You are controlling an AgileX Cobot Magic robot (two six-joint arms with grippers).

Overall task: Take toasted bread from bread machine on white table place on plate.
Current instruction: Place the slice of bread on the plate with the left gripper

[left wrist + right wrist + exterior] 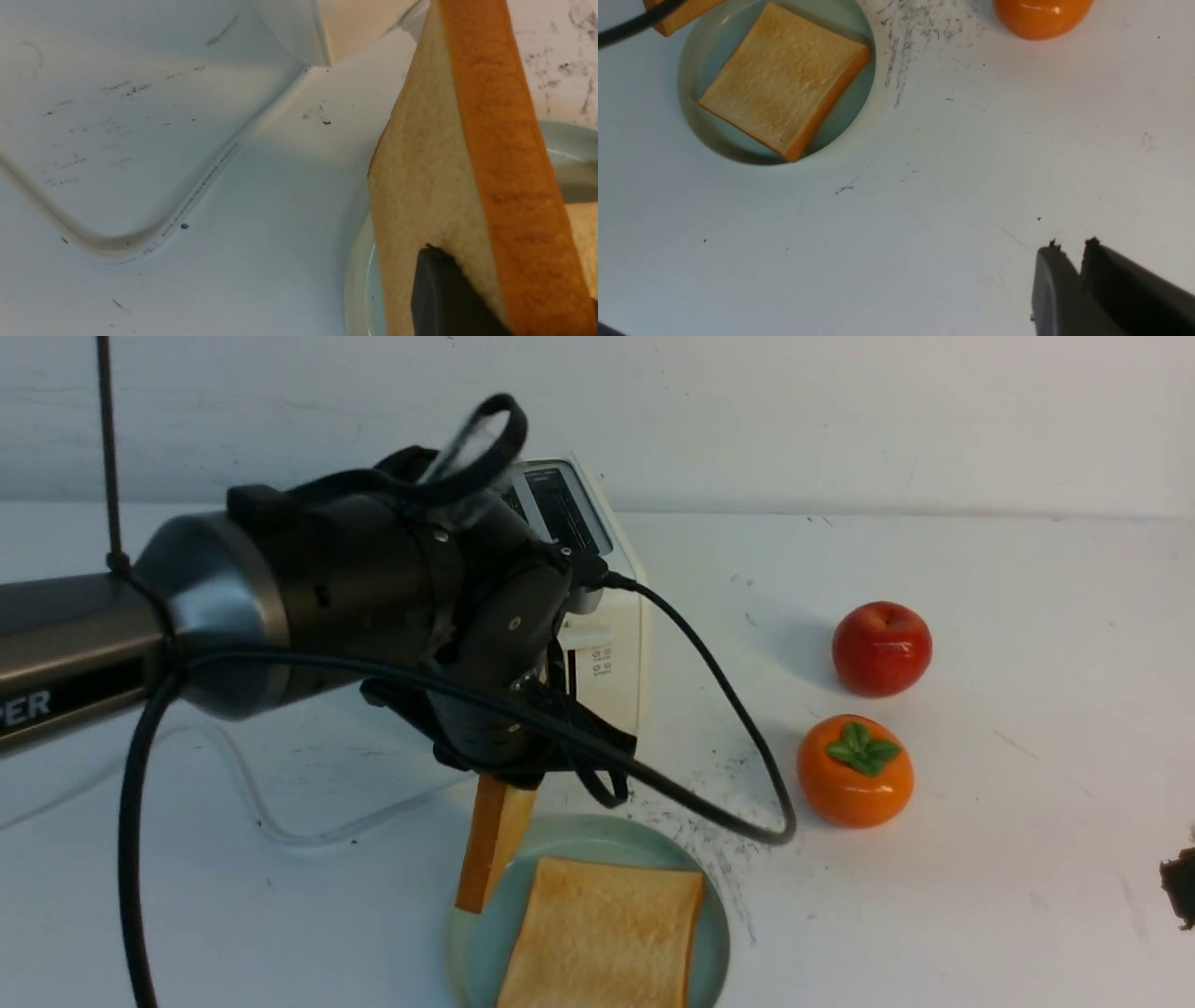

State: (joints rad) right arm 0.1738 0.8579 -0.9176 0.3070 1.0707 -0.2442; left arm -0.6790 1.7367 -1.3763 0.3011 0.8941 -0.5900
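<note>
The letters "PER" are read on the left arm. A toast slice point(467, 154) is gripped upright over the plate point(719, 924) by the left end effector point(509, 775); another slice point(602, 933) lies flat there. The right wrist view shows the right end effector point(1069, 247), nearly closed and empty above the tabletop point(924, 233).

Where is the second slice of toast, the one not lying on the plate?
In the front view the held toast slice hangs on edge from the left gripper, over the plate's left rim, in front of the bread machine, beside the flat slice.
</note>
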